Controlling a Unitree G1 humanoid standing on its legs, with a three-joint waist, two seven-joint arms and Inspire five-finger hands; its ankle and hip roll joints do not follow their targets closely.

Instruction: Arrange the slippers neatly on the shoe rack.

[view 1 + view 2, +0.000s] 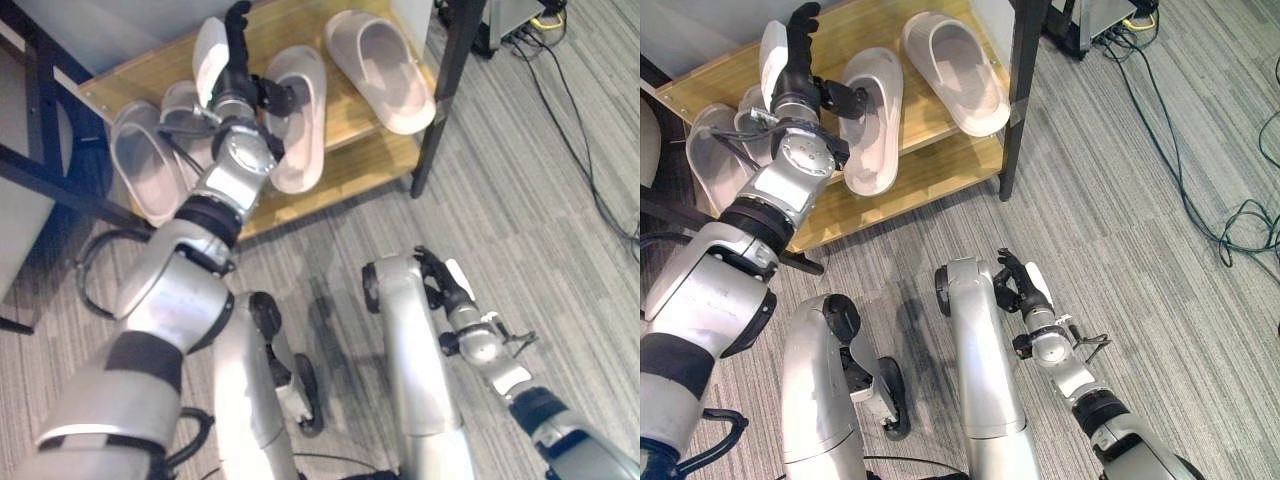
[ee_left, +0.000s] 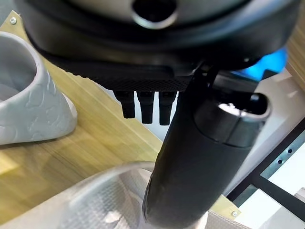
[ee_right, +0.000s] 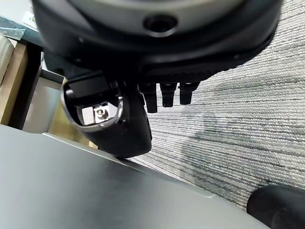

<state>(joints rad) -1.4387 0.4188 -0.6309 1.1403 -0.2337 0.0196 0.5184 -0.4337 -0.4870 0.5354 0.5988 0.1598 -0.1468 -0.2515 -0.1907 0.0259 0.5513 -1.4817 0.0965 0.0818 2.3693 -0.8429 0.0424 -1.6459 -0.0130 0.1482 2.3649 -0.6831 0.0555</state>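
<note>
Several pale grey slippers lie on the wooden shoe rack (image 1: pixel 372 158). One slipper (image 1: pixel 382 70) lies at the right end, and another slipper (image 1: pixel 300 118) lies slanted in the middle. A third slipper (image 1: pixel 140 165) is at the left end, with one more beside it, partly under my wrist. My left hand (image 1: pixel 236 62) is open over the shelf between the left and middle slippers, fingers straight and pointing to the back. Its thumb (image 2: pixel 200 157) reaches over the middle slipper (image 2: pixel 95 200). My right hand (image 1: pixel 446 282) hangs open low over the carpet, away from the rack.
A black upright post (image 1: pixel 445 90) stands at the rack's right front corner. Cables (image 1: pixel 585 140) trail over the grey carpet to the right. A dark frame (image 1: pixel 40 110) stands left of the rack.
</note>
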